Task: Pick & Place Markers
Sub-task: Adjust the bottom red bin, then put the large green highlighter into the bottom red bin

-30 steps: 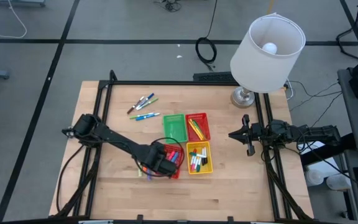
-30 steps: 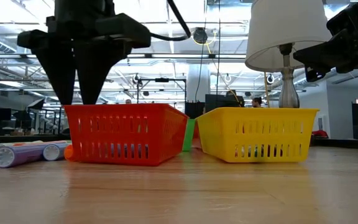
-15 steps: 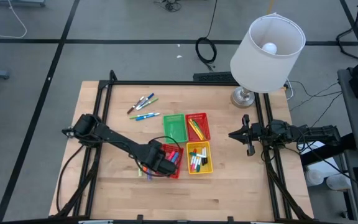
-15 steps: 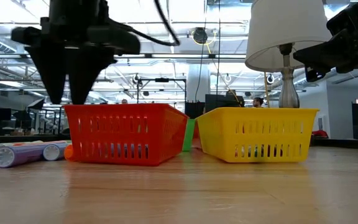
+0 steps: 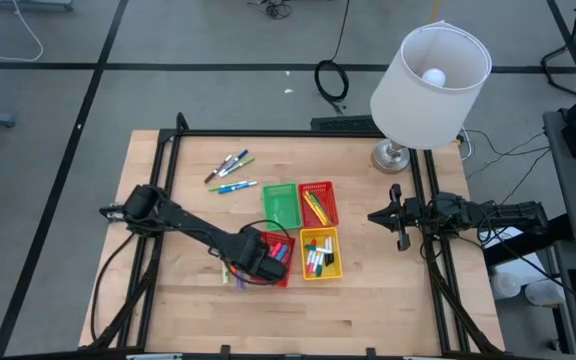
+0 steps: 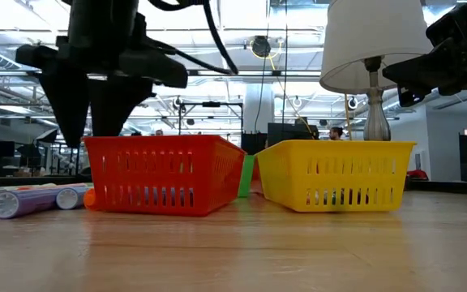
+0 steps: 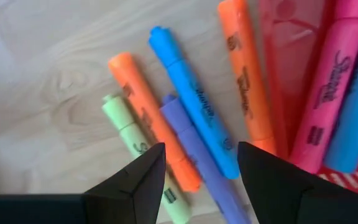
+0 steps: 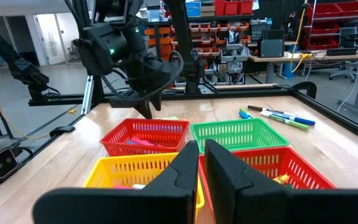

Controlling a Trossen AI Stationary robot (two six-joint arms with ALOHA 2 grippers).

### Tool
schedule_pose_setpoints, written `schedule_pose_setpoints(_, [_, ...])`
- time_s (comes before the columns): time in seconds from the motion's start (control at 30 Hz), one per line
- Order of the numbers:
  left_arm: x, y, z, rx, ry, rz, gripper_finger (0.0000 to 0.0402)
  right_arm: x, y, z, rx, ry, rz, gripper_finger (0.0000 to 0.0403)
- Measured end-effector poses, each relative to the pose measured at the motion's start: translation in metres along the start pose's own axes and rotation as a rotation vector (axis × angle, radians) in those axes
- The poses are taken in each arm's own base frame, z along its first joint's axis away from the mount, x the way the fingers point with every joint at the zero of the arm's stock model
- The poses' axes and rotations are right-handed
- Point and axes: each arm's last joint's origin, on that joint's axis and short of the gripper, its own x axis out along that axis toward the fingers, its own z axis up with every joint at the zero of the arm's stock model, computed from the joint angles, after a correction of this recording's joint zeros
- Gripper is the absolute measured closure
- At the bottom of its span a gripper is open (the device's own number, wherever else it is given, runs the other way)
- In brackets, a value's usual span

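Several markers lie side by side on the wood just left of the near red basket (image 5: 279, 257): a green marker (image 7: 133, 140), an orange marker (image 7: 146, 111), a purple marker (image 7: 192, 144), a blue marker (image 7: 190, 98) and a second orange marker (image 7: 244, 81). A pink marker (image 7: 328, 93) lies inside that basket. My left gripper (image 7: 201, 149) hangs open above the loose markers, pointing down, clear of them (image 6: 92, 130). My right gripper (image 5: 376, 215) waits shut at the table's right edge, pointing level.
A yellow basket (image 5: 319, 252) with markers stands right of the red one; a green basket (image 5: 280, 203) and a second red basket (image 5: 318, 202) stand behind them. More loose markers (image 5: 230, 172) lie at the far left. A lamp (image 5: 428, 85) stands at the far right corner.
My left gripper has tipped a little and its fingertips have swung toward the table's left edge, away from the red basket's wall and over the loose markers. It stays open. The markers have not moved.
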Motion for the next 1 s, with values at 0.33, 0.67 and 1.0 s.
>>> schedule_pose_setpoints(0.33, [-0.001, -0.010, 0.003, 0.011, -0.015, -0.107, 0.0192, 0.000, 0.000, 0.000, 0.000, 0.001, 0.000, 0.0385])
schedule_pose_setpoints(0.67, [-0.002, -0.018, 0.004, -0.021, -0.021, -0.192, 0.0192, 0.000, 0.000, 0.000, 0.000, 0.002, 0.000, 0.0385])
schedule_pose_setpoints(1.0, [-0.002, -0.015, 0.003, 0.036, 0.012, -0.159, 0.0192, 0.000, 0.000, 0.000, 0.000, 0.002, 0.000, 0.0385])
